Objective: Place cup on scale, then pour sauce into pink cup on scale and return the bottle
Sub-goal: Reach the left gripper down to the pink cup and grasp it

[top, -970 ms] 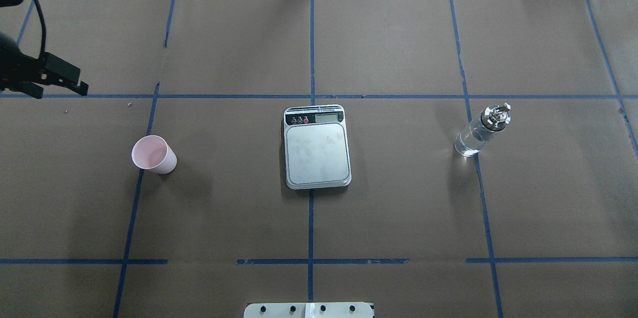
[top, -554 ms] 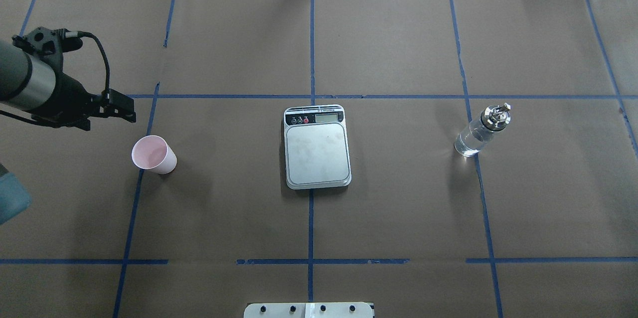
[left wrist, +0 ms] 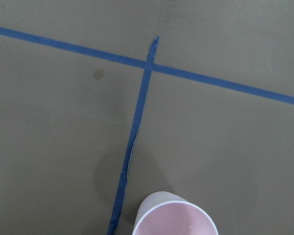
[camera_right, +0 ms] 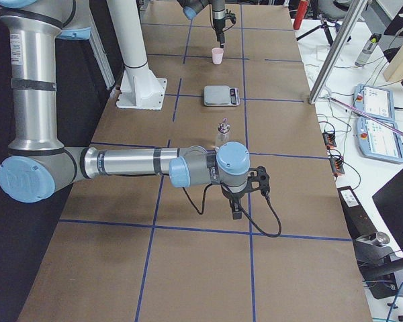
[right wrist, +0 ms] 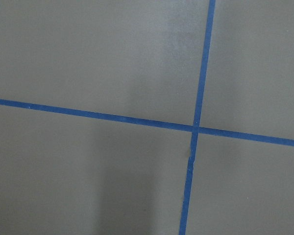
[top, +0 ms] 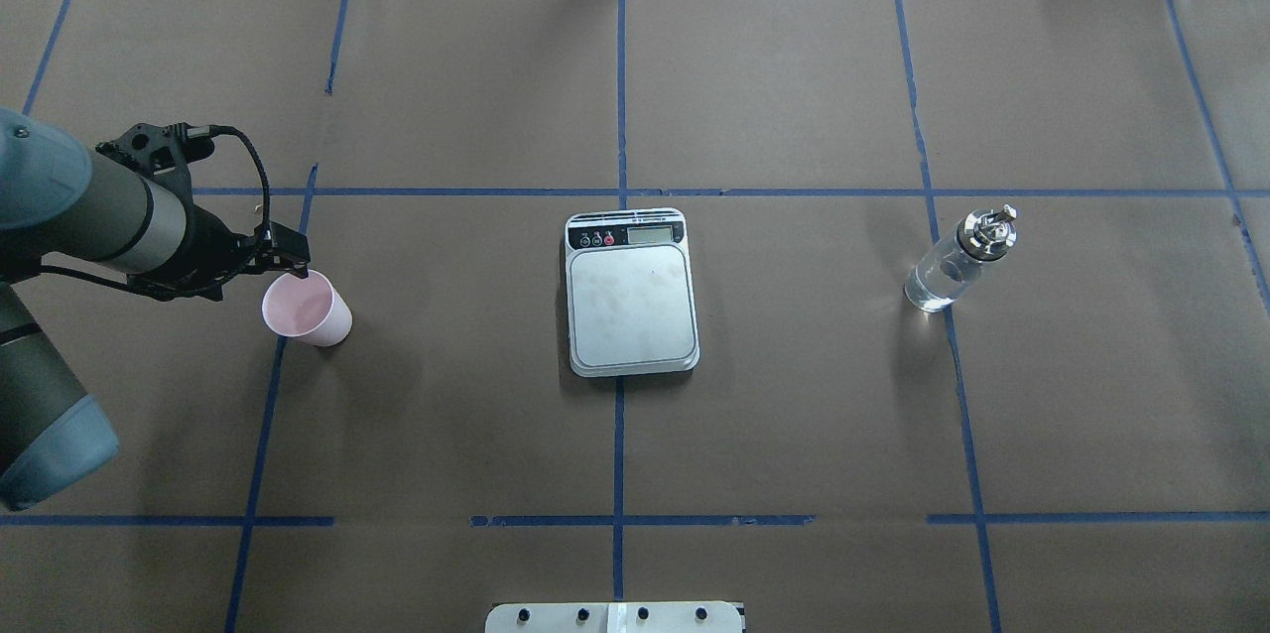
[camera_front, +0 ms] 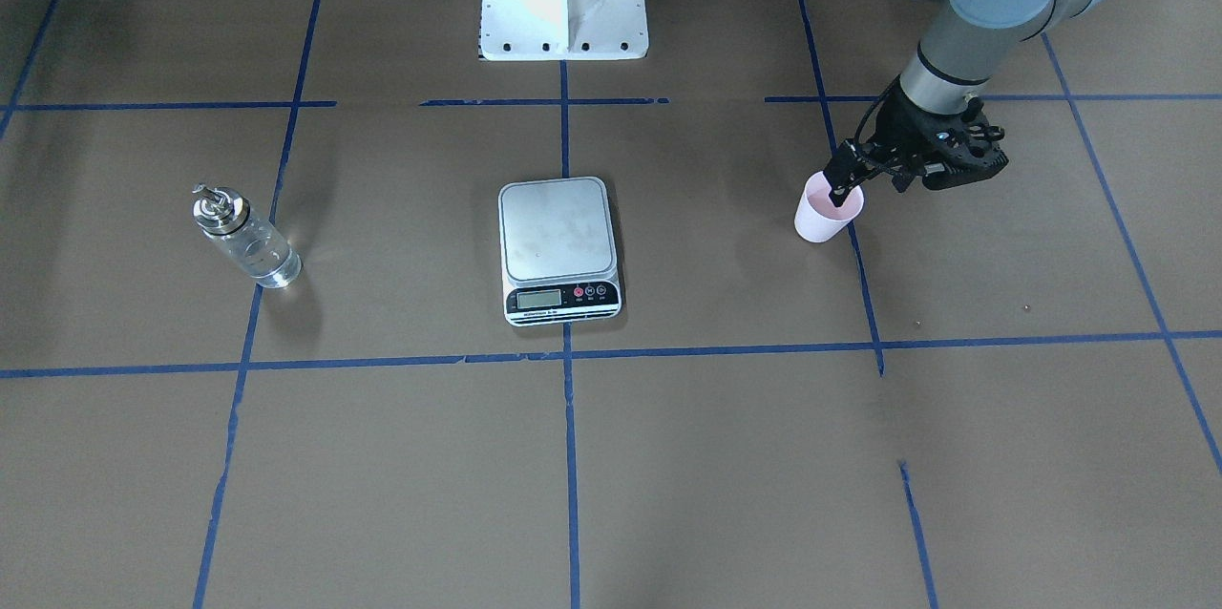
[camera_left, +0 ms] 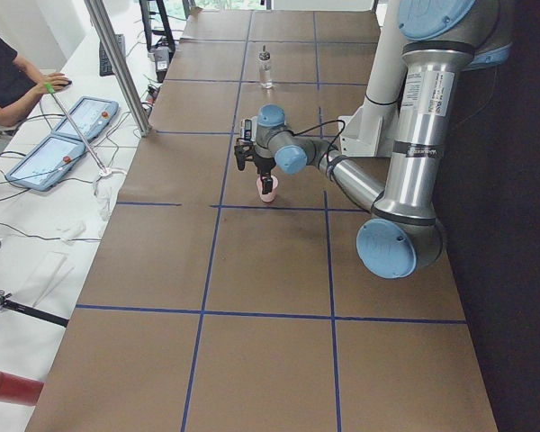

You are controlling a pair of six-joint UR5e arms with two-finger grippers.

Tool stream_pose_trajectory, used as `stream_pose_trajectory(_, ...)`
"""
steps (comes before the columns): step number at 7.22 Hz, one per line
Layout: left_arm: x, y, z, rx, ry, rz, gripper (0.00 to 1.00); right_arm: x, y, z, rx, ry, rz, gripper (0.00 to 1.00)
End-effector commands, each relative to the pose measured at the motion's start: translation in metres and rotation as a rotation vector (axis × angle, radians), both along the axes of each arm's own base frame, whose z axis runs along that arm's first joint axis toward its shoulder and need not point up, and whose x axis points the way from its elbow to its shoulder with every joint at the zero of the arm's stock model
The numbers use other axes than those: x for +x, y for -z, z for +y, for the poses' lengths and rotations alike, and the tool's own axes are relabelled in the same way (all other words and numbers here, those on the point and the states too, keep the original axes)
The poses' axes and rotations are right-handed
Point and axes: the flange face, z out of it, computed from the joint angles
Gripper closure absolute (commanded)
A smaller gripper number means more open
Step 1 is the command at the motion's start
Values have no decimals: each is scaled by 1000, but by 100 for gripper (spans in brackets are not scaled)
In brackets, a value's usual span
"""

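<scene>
The pale pink cup [top: 308,308] stands upright on the left of the table, also in the front view [camera_front: 827,213] and at the bottom of the left wrist view [left wrist: 175,218]. My left gripper [top: 291,259] is open at the cup's far rim, and one finger [camera_front: 838,195] reaches down at the rim. The silver-grey scale [top: 631,301] lies at the middle with nothing on it. The clear glass bottle [top: 957,261] of colourless sauce stands upright on the right. My right gripper [camera_right: 236,213] hangs over bare table near the front right; it is open.
The robot's white base [camera_front: 563,8] stands in front of the scale. Blue tape lines [top: 619,435] cross the brown table cover. A metal post [camera_left: 117,63] and an operator [camera_left: 9,72] with control pendants are beyond the table's far edge.
My left arm has swung in from the far left edge, moving right and toward the cup, until the gripper is at the cup's rim. Cup, scale and bottle have not moved.
</scene>
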Motion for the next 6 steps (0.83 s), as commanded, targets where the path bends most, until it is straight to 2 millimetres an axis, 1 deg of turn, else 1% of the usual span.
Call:
stream_pose_trajectory(1, -7, -26, 12, 4, -9, 6, 2, 0, 3, 0, 5, 1, -3, 0)
stream_pose_trajectory(4, 9, -27, 22, -2, -41, 8, 2, 0, 7, -2, 12, 1, -3, 0)
stream_pose_trajectory(5, 20, -26, 30, -1, -63, 8, 2, 0, 6, -2, 12, 0, 0, 0)
stream_pose_trajectory(6, 25, -25, 32, -2, -71, 9, 2, 0, 6, -2, 12, 0, 0, 0)
